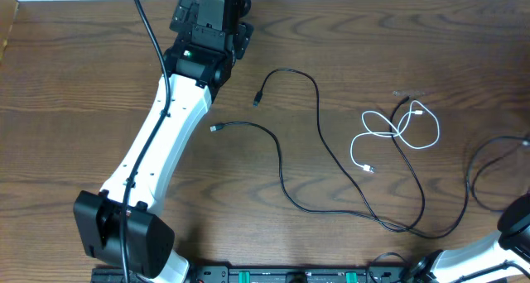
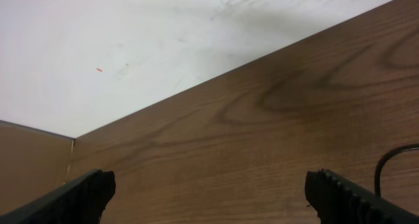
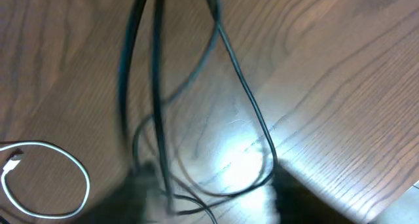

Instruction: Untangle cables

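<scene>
While the black cable [image 1: 321, 134] lies mostly in open runs across mid-table, with its plug ends [image 1: 258, 99] free on the left side, the job's only partly done by my read. White cable [image 1: 381, 134] sits right of centre in a loose coil. A black strand [image 1: 416, 179] crosses through its far end, so that pair isn't separated yet. More black loops run toward the right edge and the near right corner. Right wrist view shows several dark strands overlapping on the table [image 1: 83, 84], too blurred to say how they're caught.

Left gripper [image 2: 209, 191]: fingers wide apart, nothing between them, at the far edge, well apart from every cable.

Right gripper [image 3: 204, 201]: blurred, strands run past the fingers; can't tell if it's gripping or let go.

Left to do: pull white clear of black, straighten the right-side loops.
</scene>
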`<state>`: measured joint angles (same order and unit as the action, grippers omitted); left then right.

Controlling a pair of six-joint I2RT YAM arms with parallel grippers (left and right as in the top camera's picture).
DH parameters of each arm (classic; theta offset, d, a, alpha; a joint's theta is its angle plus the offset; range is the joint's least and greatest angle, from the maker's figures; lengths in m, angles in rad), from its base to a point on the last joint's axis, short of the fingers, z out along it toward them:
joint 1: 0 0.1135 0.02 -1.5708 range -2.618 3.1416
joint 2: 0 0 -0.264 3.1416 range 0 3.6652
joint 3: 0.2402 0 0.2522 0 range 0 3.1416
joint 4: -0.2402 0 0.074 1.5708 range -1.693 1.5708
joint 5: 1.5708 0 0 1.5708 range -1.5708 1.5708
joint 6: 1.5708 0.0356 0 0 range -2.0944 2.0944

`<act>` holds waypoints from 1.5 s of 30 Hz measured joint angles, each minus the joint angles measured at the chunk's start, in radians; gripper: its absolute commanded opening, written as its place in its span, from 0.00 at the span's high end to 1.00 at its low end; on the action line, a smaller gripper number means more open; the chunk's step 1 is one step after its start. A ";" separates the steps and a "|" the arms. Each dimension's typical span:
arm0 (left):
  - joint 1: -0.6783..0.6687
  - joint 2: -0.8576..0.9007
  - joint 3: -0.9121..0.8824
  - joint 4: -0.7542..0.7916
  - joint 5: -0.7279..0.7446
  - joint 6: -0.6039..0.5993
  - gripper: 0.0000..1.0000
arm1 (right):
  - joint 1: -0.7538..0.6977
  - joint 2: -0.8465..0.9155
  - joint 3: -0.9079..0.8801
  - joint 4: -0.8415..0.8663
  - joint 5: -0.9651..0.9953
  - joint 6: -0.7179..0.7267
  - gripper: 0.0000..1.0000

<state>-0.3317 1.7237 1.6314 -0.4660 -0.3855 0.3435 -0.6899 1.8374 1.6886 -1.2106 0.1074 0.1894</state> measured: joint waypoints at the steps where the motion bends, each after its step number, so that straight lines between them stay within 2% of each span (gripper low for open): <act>1: 0.000 0.000 0.000 -0.001 0.000 0.000 0.02 | 0.000 0.000 0.000 0.000 -0.001 0.000 0.01; 7: 0.000 0.000 0.000 -0.002 0.000 0.000 0.02 | 0.000 0.000 0.000 0.000 -0.036 -0.016 0.01; 15: 0.000 0.000 0.000 -0.005 0.002 0.000 0.02 | 0.053 0.000 0.000 -0.029 -0.241 -0.145 0.01; 21: 0.000 0.000 0.000 -0.008 0.007 0.000 0.02 | 0.255 0.000 0.001 -0.063 -0.303 -0.204 0.02; 32: 0.000 -0.074 0.000 -0.004 -0.008 0.000 0.02 | 0.667 0.000 0.001 -0.079 -0.253 -0.227 0.01; 39: 0.000 -0.164 0.000 -0.002 -0.013 0.000 0.02 | 0.792 0.000 0.001 -0.119 -0.152 -0.211 0.01; 45: 0.000 -0.168 0.000 -0.003 -0.013 0.000 0.02 | 0.789 0.000 0.001 -0.169 -0.101 -0.198 0.01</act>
<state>-0.3317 1.5558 1.6314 -0.4690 -0.3981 0.3435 0.0994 1.8374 1.6894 -1.3800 0.0063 -0.0082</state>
